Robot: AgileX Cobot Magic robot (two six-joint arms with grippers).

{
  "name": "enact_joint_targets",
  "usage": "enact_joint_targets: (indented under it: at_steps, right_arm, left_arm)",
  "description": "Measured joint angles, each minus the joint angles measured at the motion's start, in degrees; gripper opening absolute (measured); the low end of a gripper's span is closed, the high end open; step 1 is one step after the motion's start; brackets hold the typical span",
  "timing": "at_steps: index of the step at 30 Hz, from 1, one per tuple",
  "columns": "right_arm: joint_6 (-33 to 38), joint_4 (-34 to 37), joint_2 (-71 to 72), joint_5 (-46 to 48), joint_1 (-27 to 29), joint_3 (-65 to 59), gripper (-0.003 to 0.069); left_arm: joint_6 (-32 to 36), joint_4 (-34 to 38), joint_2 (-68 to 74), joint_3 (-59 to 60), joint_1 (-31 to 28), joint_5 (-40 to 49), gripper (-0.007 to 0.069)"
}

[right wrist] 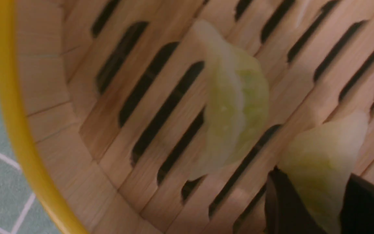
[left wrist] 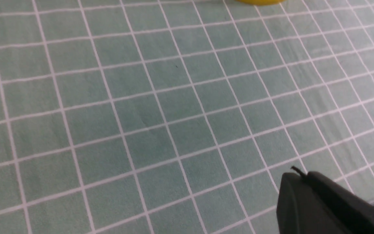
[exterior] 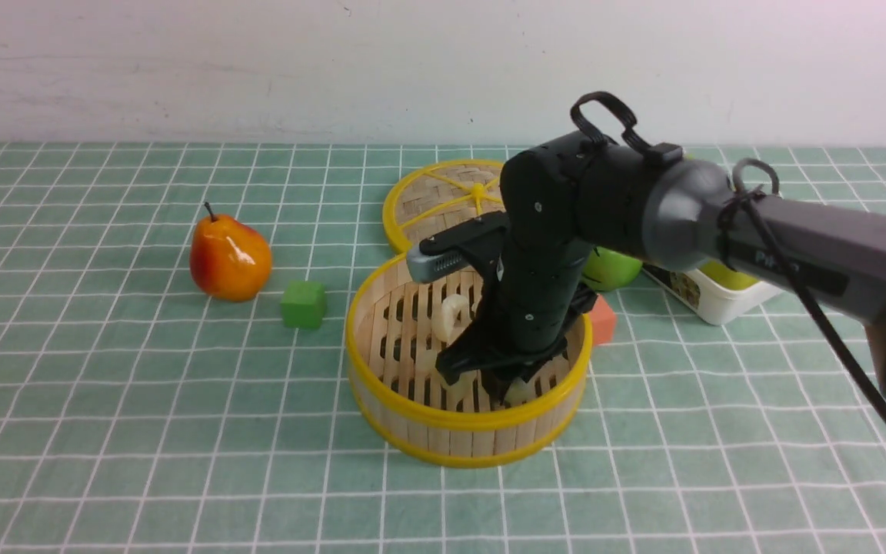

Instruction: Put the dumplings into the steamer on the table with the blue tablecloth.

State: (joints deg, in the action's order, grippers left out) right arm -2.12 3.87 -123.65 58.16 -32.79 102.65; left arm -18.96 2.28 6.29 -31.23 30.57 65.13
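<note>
Spreading over the flat table (exterior: 643, 492), the teal cloth with a thin white grid (exterior: 104, 431) carries the round bamboo steamer with yellow rims and a slatted wooden floor (exterior: 443, 419). The black right gripper (exterior: 508, 388) reaches into it. Only the right wrist view shows its jaws clamped on a glossy pale-green crescent dumpling (right wrist: 323, 152), with a second pleated dumpling (right wrist: 235, 107) lying free on the slats beside it. The left wrist view shows the dark plastic left gripper (left wrist: 307, 198), jaws together, over the cloth.
</note>
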Motion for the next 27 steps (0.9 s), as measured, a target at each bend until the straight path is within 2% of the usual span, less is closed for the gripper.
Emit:
enact_joint_targets:
  at_steps: [3, 9, 14, 20, 24, 26, 27]
  right_arm:
    - [-1.1, 0.0, 0.0, -1.0, 0.4, 0.5, 0.0224]
    - [-0.8, 0.0, 2.5, 2.8, 0.8, 1.6, 0.0417]
    - [3.4, 3.4, 11.3, 5.0, 0.8, 0.5, 0.0429]
    - [9.6, 9.3, 29.4, -0.7, -0.1, -12.2, 0.0295]
    - [11.2, 10.8, 41.8, -6.4, -1.4, -23.2, 0.015]
    - [11.6, 10.9, 47.9, -9.1, -2.4, -28.6, 0.0051]
    - [11.7, 10.9, 50.1, -9.8, -2.8, -30.5, 0.0029]
  left_arm:
    - [-0.5, -1.2, -0.7, 0.0, 0.0, -0.6, 0.0017]
    - [-0.6, -1.5, -0.7, 0.0, 0.0, -0.9, 0.002]
    - [-0.6, -1.6, -0.7, 0.0, 0.0, -0.9, 0.0027]
    - [-0.6, -1.7, -0.7, 0.0, 0.0, -0.9, 0.0028]
    - [-0.6, -1.7, -0.7, 0.0, 0.0, -1.0, 0.003]
    - [-0.6, -1.7, -0.7, 0.0, 0.0, -1.0, 0.0034]
    - [-0.6, -1.7, -0.7, 0.0, 0.0, -1.0, 0.0035]
